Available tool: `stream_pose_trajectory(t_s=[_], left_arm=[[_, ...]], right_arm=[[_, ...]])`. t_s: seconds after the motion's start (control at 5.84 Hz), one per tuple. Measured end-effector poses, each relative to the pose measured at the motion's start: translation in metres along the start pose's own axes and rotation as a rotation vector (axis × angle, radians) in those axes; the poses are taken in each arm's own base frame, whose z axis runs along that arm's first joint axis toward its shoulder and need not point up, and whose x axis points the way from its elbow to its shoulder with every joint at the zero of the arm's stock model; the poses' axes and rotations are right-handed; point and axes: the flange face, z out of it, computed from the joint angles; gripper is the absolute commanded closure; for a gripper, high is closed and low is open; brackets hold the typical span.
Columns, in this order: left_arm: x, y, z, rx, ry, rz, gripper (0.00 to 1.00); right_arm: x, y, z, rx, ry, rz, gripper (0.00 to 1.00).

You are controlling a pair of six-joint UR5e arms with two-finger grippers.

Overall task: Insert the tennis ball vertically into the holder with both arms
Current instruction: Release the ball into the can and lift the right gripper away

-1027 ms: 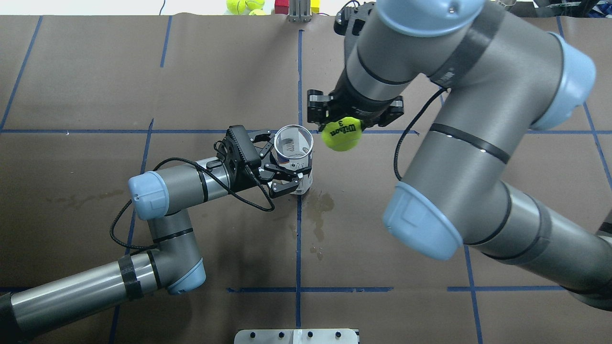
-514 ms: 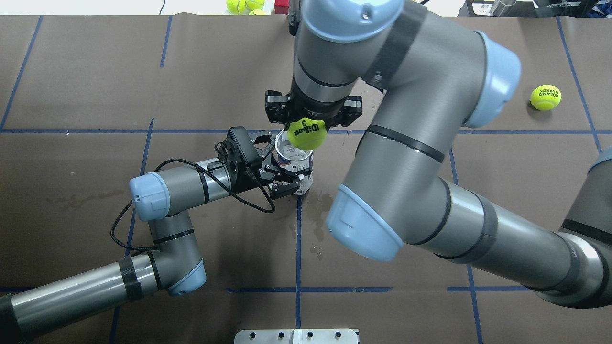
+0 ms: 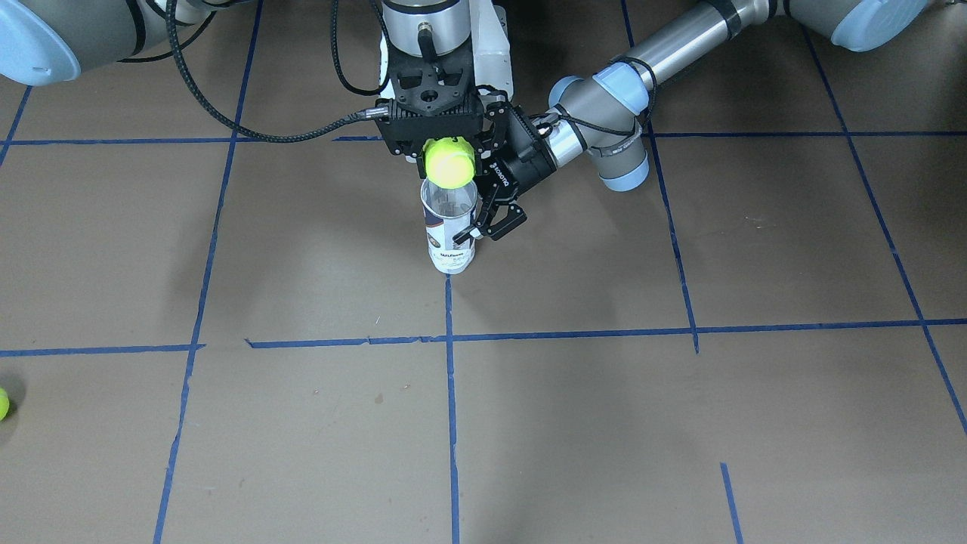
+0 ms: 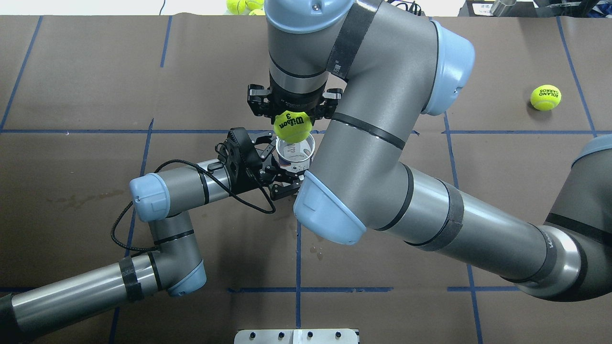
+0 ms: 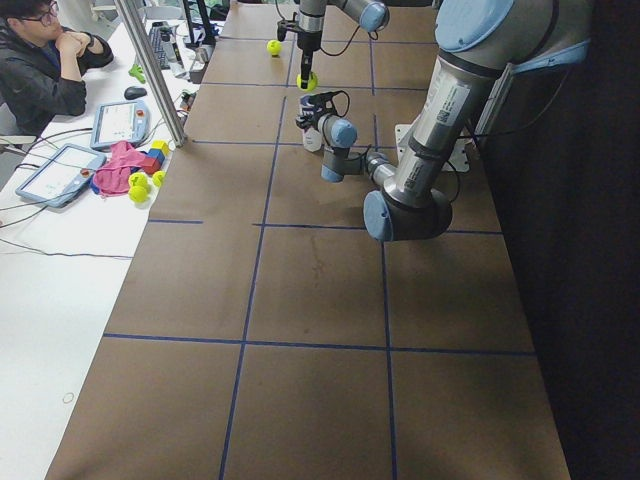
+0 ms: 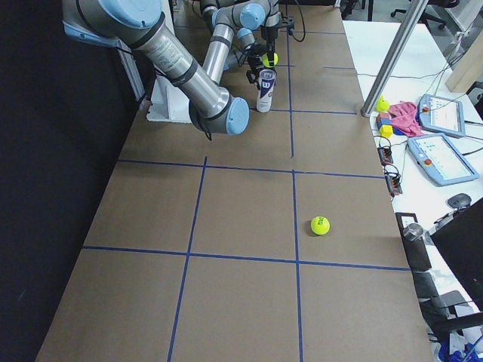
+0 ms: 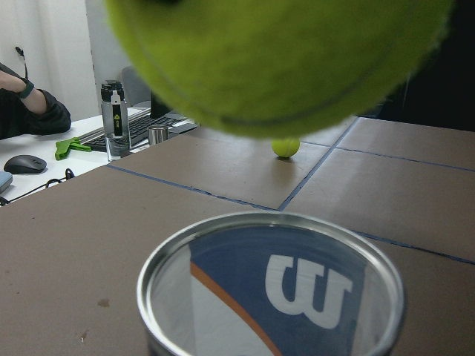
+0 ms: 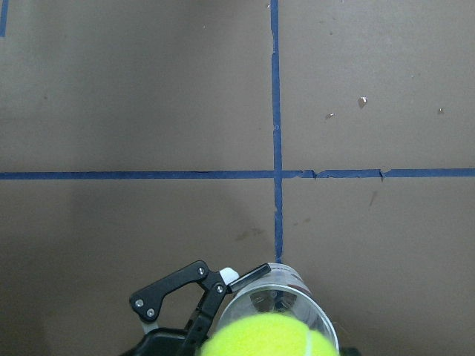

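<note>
The holder (image 4: 297, 160), a clear tube with a white and navy label, stands upright near the table's middle. My left gripper (image 4: 279, 165) is shut on its side from the left; it also shows in the front view (image 3: 487, 217). My right gripper (image 4: 292, 117) points down and is shut on a yellow-green tennis ball (image 4: 292, 127). The ball (image 3: 449, 162) hangs just above the holder's open mouth (image 3: 449, 198). In the left wrist view the ball (image 7: 274, 59) fills the top, over the holder's rim (image 7: 271, 222). In the right wrist view the ball (image 8: 263, 337) hides part of the holder (image 8: 300, 293).
A second tennis ball (image 4: 545, 97) lies on the table to the far right. More balls (image 4: 244, 5) sit beyond the far edge. A metal plate (image 4: 296, 336) is at the near edge. An operator (image 5: 40, 60) sits at a side desk.
My right arm has swung left with the ball, from right of the holder to above its mouth. My left gripper and the holder have stayed put.
</note>
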Motion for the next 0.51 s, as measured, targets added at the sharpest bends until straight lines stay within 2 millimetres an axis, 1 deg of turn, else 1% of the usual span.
stream_pose_trajectory(t_s=[0.17,0.51], left_arm=[[-0.0001,0.0004,-0.0002,-0.001,0.000,0.000,0.15],[-0.0003,0.0010,-0.0005,-0.001,-0.001,0.000,0.15]], right_arm=[[-0.0002,-0.0003,0.0002,0.001,0.001,-0.002,0.01],[-0.0002,0.0006,-0.0001,0.001,0.000,0.001,0.00]])
